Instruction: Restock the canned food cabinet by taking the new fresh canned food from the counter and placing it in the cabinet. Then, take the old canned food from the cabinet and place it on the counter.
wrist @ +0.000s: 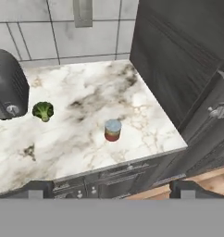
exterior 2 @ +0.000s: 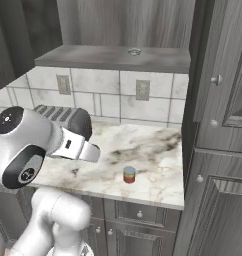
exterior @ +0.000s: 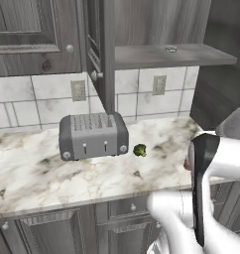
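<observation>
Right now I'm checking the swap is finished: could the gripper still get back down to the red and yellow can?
Probably yes. The gripper is open above the old can, which stands upright on bare counter; the broccoli and toaster sit well aside.

Back wall clad in pale grey tile with darker grout; two grey outlet plates set into it. Tall dark wood-grain unit closes the right end. Panelled base drawers with round knobs along the near side. Wood-toned floor visible below. Lighting even, diffuse.
</observation>
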